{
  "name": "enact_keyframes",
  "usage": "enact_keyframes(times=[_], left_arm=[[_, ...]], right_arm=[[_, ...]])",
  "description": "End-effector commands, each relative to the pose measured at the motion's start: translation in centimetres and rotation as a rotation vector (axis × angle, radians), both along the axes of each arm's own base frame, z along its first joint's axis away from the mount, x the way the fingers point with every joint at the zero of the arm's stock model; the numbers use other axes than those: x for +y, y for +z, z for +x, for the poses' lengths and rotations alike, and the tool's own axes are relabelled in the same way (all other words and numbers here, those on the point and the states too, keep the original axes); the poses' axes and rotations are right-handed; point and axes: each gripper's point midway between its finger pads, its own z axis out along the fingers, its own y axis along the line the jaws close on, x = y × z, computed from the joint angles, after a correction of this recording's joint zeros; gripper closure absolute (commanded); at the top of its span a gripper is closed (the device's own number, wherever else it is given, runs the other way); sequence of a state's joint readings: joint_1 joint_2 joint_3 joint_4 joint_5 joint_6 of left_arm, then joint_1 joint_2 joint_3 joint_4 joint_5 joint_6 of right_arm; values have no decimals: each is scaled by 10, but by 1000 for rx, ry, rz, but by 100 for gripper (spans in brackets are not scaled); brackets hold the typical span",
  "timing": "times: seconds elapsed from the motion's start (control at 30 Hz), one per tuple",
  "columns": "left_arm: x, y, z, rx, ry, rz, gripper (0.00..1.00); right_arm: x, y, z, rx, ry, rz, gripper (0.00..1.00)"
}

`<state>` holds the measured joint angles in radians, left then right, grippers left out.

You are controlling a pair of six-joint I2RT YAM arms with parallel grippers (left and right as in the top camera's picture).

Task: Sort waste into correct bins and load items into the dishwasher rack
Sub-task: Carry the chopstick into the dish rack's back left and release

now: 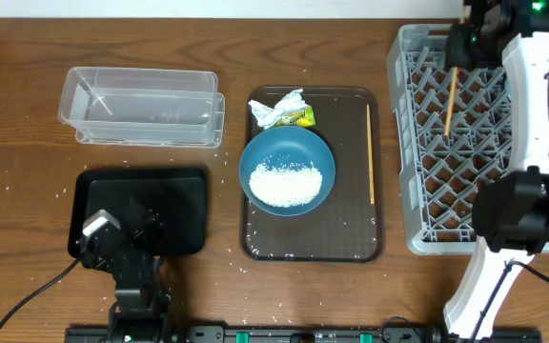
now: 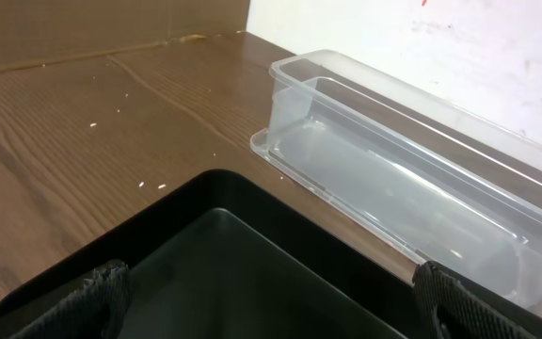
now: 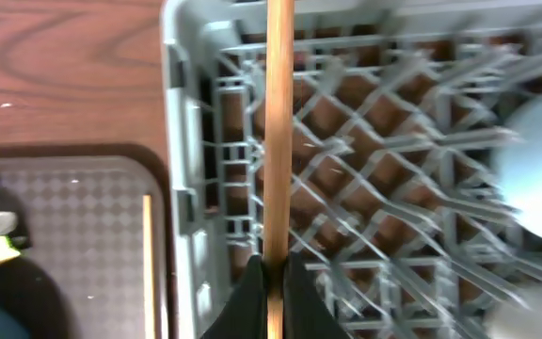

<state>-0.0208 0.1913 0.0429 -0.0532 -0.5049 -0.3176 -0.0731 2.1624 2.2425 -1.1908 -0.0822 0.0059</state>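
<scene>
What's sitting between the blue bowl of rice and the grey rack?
In the overhead view, one thin wooden chopstick lies on the dark brown serving tray between the large dark blue bowl and the grey plastic rack.

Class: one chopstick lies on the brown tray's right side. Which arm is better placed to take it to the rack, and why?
Right. The right arm is over the rack, beside that chopstick, though its jaws are shut on another chopstick. The left arm hovers over the black tray, far across.

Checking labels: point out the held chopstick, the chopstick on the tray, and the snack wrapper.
held chopstick [image 3: 278,132], right wrist view, mid-shaft.
tray chopstick [image 1: 371,152], overhead view, mid-shaft.
snack wrapper [image 1: 299,117], overhead view, yellow-green part.
</scene>
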Motion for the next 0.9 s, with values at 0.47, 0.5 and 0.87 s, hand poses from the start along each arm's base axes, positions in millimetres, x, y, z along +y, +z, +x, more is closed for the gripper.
enact_keyframes(times=[0.47, 0.5, 0.87], left_arm=[[3, -15, -4, 51, 18, 7, 2], [3, -15, -4, 52, 18, 7, 2], [3, -15, -4, 51, 18, 7, 2]], right_arm=[[44, -65, -10, 102, 118, 144, 59], [44, -65, -10, 102, 118, 145, 55], [68, -44, -17, 90, 130, 185, 49]])
